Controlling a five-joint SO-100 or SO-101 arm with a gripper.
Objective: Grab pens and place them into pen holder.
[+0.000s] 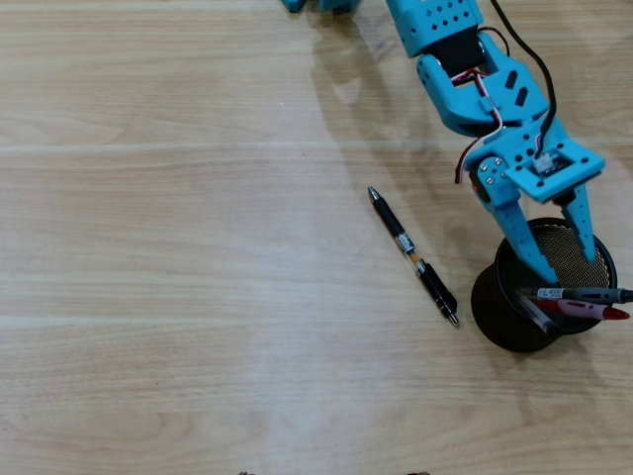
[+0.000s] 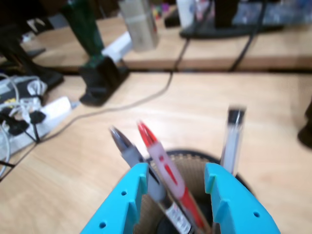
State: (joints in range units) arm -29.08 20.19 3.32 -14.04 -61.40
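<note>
Pen holder (image 1: 514,327), black wire-mesh cylinder with solid rim and flared base, sits at about 4 o'clock in the overhead view, on the pale wood-grain table (image 1: 178,247). Blue 3D-printed arm comes in from 12 o'clock; its gripper (image 1: 564,252) hangs right over the cup mouth, fingers apart, nothing between them, tips at or just inside the rim.

Three pens are in the cup. In the wrist view:
- red translucent pen (image 2: 165,170), leaning toward 11 o'clock, passing between the two fingers
- clear pen with grey rubber section (image 2: 127,151), just beside the red one at its 9 o'clock, close against the view-left finger; I can't tell if they touch
- clear pen with black cap (image 2: 233,139), nearly upright at 1 o'clock, outside the view-right finger

In the overhead view the red and grey ones stick out over the rim toward 3 o'clock.

Fourth, the black pen (image 1: 413,255), lies flat on the table at the cup's 9 o'clock, its lower end close to the cup, running 11 to 5 o'clock. Not yet grabbed, so I'd call the task three of four done.

Risks from here:
- Retracting sideways instead of straight up: fingers straddle the red pen and could drag it, or the grey one, out, or tip the cup.
- Dropping the last pen in with three already leaning across the mouth: it could hit them and bounce out.
- Black pen lies flat and is thin, so a slightly off descent could pinch the table or roll it away.

Writing: small white label on the black pen's barrel, and a printed label on the grey pen near the wrist view's bottom edge; both unreadable.
</note>
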